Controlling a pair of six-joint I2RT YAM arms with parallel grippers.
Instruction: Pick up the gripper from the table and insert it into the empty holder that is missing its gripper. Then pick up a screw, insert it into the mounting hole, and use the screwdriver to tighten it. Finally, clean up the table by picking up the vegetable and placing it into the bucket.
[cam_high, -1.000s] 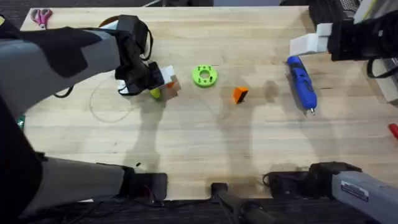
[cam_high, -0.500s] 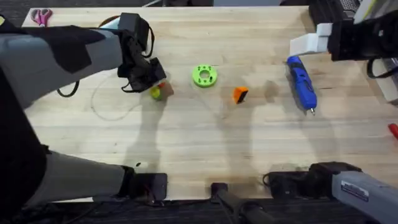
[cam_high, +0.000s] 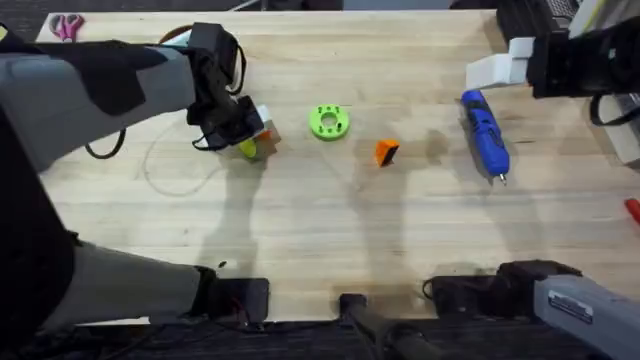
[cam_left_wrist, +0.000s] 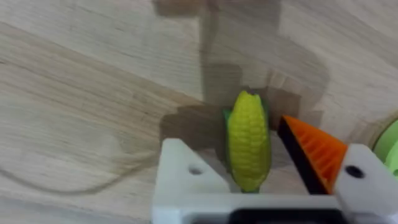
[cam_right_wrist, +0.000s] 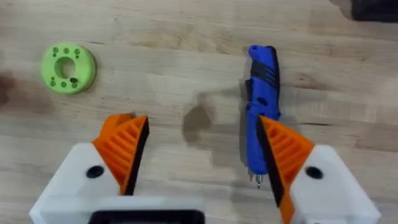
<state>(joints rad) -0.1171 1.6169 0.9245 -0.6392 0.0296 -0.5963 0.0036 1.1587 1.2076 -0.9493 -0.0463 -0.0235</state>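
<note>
Left gripper (cam_left_wrist: 264, 186) astride the vegetable (cam_left_wrist: 248, 146), jaws spread, nothing clamped yet.
Best closed squarely across the ribbed yellow cob with green husk, lying just left of the lime-green ring (cam_high: 329, 122); then lifted straight. Right gripper (cam_right_wrist: 202, 165) gaping over the screwdriver (cam_right_wrist: 262, 106), empty.

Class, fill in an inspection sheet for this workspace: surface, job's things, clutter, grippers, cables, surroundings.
Surface: wooden table, no spills seen.
Job's things: vegetable on the table between the left fingers; orange gripper lying mid-table; screwdriver lying to the right; holder beyond it.
Clutter: green ring; pink scissors at the far left corner.
Grippers: left gripper open, straddling the vegetable; right gripper open, above the table.
Cables: thin loop beside the left gripper.
Surroundings: black case and other gear at the far right edge.
</note>
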